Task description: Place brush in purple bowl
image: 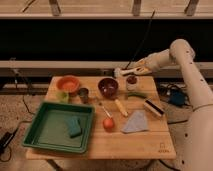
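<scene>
My gripper (pixel 126 71) hangs above the table's far edge, just right of and behind the purple bowl (pixel 108 88). It is shut on the brush (pixel 119 72), whose white end sticks out to the left of the fingers. The white end is its head. The dark purple bowl stands at the back middle of the wooden table (pixel 145 142), with nothing visible in it. A small white cup with dark contents (pixel 131 81) stands right below the gripper.
An orange bowl (pixel 68 83), a green cup (pixel 62 96) and a metal cup (pixel 83 93) stand at the back left. A green tray (pixel 35 131) holds a sponge (pixel 74 126). A red fruit (pixel 108 123), a yellow item (pixel 121 107), a grey cloth (pixel 136 121) and a black-bristled block (pixel 153 107) lie nearby.
</scene>
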{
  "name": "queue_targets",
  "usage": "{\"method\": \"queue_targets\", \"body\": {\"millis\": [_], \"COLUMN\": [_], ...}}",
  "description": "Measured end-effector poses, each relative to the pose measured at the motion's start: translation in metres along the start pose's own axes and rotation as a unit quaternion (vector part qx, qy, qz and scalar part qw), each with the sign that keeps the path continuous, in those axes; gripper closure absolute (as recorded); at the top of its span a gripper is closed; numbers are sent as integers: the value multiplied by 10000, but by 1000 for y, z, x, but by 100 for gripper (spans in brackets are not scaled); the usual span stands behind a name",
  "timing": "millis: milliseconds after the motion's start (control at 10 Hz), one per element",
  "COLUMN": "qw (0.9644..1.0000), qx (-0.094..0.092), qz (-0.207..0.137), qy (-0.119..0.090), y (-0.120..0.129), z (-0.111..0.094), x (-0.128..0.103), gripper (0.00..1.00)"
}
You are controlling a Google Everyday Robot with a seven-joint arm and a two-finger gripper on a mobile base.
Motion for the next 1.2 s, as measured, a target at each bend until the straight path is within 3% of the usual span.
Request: {"method": "queue_targets", "body": {"millis": [400,800,900,1200], "qw": [9987,9972,9966,9946], "qx": [-234,-528,-675,-978], "qz": [-324,-397,-365,-319], "qy": [-305,-349,-296,-105], "y": [0,8,13,20], "z": [21,42,51,72], "x": [-33,-37,-34,-28], "gripper": [100,97,84,57]}}
